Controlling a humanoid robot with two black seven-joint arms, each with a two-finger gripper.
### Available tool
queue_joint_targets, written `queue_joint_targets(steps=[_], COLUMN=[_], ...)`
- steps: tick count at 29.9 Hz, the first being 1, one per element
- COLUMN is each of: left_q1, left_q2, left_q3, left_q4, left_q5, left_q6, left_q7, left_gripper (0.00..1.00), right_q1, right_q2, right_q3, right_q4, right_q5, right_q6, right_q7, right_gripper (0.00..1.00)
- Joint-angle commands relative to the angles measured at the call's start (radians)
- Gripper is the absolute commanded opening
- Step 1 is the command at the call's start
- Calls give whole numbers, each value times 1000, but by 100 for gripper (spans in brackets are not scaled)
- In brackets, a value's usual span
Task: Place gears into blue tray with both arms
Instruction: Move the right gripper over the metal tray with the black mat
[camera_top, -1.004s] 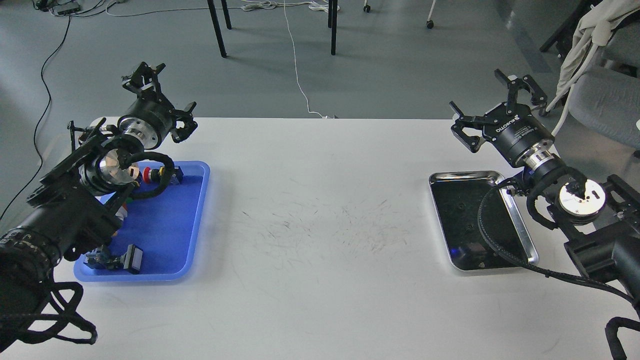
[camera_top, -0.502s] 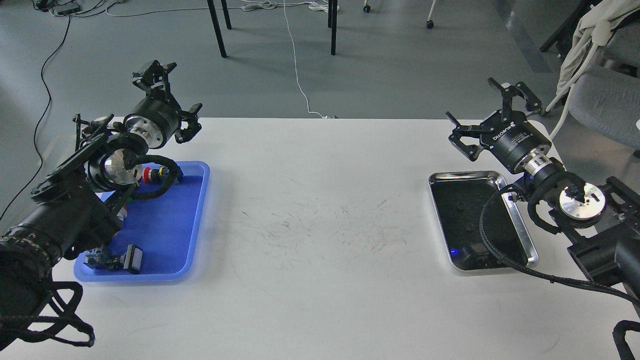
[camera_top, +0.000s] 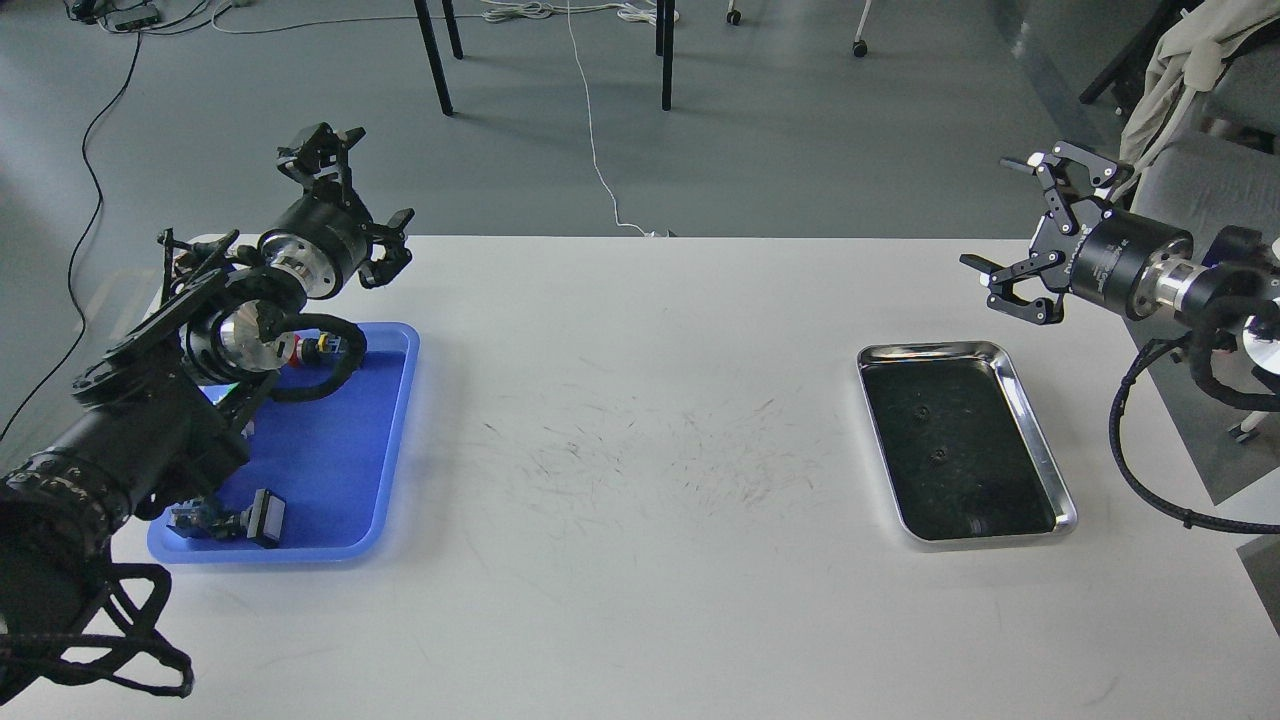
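Both tiny black toothed gears (camera_top: 937, 456) sit in the shiny steel tray (camera_top: 1040, 455) at right of frame, far from the flat bright blue plastic tray (camera_top: 395, 440) at left. Right gripper (camera_top: 1035, 240) and left gripper (camera_top: 350, 190) hover with fingers spread, empty. I'd tilt the right gripper down and move it over the steel tray before pinching one gear carefully.

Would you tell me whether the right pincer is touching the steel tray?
Apart. The head view shows the right pincer open, raised beyond the steel tray, with bare white table between them.
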Motion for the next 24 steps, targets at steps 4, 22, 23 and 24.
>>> queue_joint_targets(steps=[4, 22, 23, 24], left_q1=[-3, 3, 3, 5], left_q2=[4, 27, 27, 27], left_q3=[-2, 2, 2, 5], left_q4=[-1, -38, -38, -38], left_q5=[-8, 3, 4, 4], left_q6=[1, 0, 0, -2], left_q7=[-4, 4, 5, 5], left_gripper=[98, 98, 98, 98], right_q1=[309, 515, 514, 512], right_q2=[-108, -135, -125, -112], right_q3=[-373, -742, -751, -760], right_q4=[207, 379, 375, 370], right_q5=[-283, -692, -695, -701], right_q6=[0, -9, -9, -9], right_q7=[-5, -7, -7, -7], right_gripper=[99, 98, 98, 98])
